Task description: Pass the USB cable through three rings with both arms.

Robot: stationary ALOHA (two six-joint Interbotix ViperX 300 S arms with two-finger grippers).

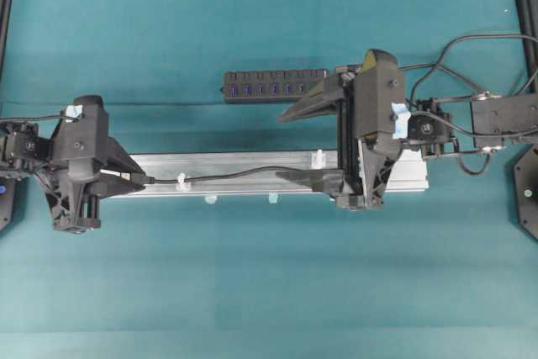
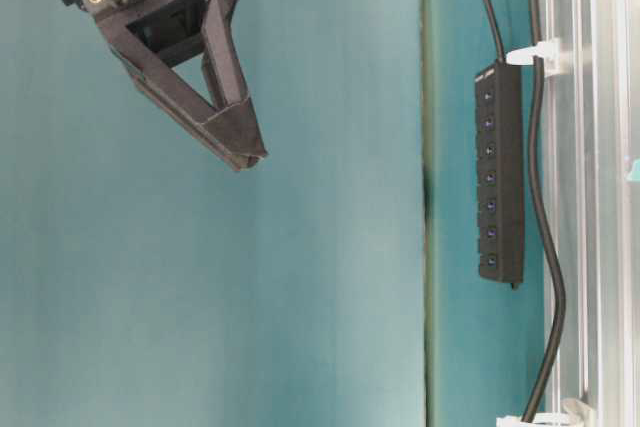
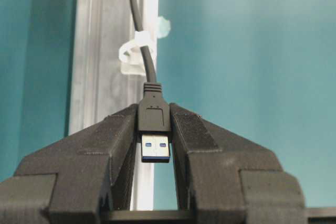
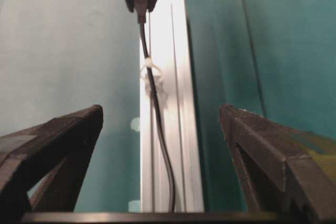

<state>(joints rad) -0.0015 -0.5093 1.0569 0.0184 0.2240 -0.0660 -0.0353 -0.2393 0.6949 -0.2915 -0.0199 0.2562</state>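
Pinching the plug end of the USB cable [image 3: 155,116] between closed fingers, the left gripper [image 1: 134,178] sits at the left end of the rail [image 1: 252,164] in the overhead view. The thin black cord runs right from it, through a whitish ring [image 1: 181,182] and on in a loose bow toward the right gripper [image 1: 313,145] — spread wide and holding nothing. A second ring [image 1: 319,158] stands near the rail's right part. Judging by its sag, the cord is light and limp, so only the rigid plug steers well; it looks smooth, and a grip on its flat sides should resist twisting.
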